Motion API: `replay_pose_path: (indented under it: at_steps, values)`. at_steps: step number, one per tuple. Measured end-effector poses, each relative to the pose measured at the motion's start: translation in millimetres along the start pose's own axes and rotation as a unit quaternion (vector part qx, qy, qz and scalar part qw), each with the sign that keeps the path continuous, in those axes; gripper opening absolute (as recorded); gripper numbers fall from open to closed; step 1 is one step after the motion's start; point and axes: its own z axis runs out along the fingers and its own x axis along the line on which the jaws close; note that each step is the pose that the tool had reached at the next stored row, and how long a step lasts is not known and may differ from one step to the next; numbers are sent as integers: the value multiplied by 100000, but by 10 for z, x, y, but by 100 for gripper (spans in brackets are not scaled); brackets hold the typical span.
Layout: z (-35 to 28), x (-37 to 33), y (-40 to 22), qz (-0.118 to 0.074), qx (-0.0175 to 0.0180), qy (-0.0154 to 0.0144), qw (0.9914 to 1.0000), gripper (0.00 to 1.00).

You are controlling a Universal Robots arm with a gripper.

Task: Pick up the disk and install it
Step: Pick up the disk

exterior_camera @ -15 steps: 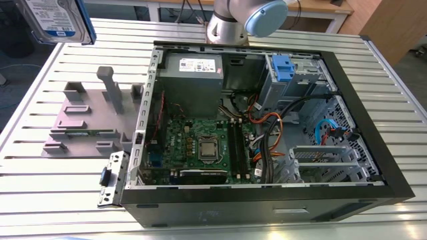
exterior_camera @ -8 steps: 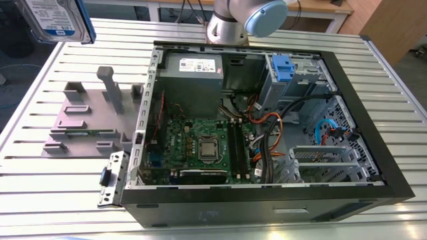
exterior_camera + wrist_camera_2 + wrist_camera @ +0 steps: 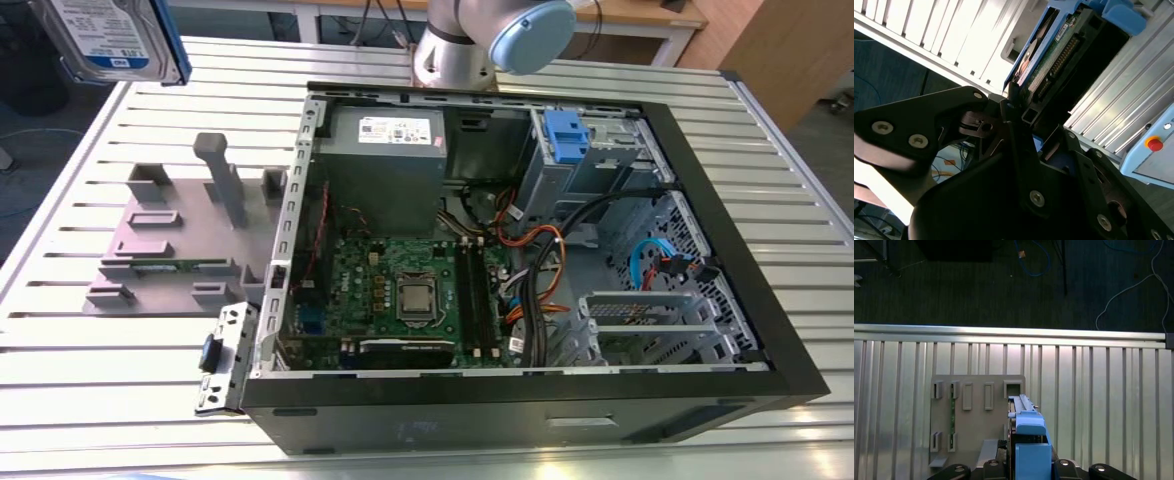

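The gripper [image 3: 1029,462] has its black fingers [image 3: 1015,125] clamped on one end of the disk [image 3: 114,35], which hangs in the air well clear of the table. In the exterior view it shows at the far corner on the exterior view's left, label facing out and blue bracket along its edge. In the second wrist view the disk [image 3: 1054,55] shows its underside, with a green circuit board and a row of connector pins inside the blue frame. The first wrist view looks along the disk [image 3: 1028,432] edge-on, blue bracket uppermost, with the grey plastic stand [image 3: 979,405] lying on the slatted metal table [image 3: 1104,390] below it. From where I stand, that stand [image 3: 174,235] sits just beside the open computer case [image 3: 747,300], on the exterior view's left of it. Inside the case I can see the grey power supply [image 3: 387,150] at the back, the green motherboard [image 3: 400,290] in front of it, and a blue-tabbed drive bay [image 3: 566,135] towards the exterior view's right. The arm's base [image 3: 461,50] stands behind the case.
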Motion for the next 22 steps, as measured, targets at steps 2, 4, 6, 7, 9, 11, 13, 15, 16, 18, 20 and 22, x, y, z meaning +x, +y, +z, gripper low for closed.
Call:
replay_pose_path:
  at_steps: [2,4,6,7,9,11,13,15,16,18,20,22]
  values:
    - [-7,0,0,-1,2,0,100000,37]
    - [-14,0,0,-1,-1,2,100000,37]
    - [-22,-1,0,-2,1,0,100000,37]
    - [-27,-1,0,-2,1,-1,100000,37]
    - [-36,-1,0,-1,-1,1,100000,37]
    - [-44,-2,0,-2,2,-1,100000,37]
    - [-53,-2,0,-3,-1,0,100000,37]
    - [-61,-2,0,-3,0,1,100000,37]
    - [-65,-2,0,-2,0,-1,100000,37]
    - [-72,-3,0,-1,1,0,100000,37]
    - [-79,-3,1,0,0,2,100000,37]
    - [-86,-3,1,-1,0,-1,100000,37]
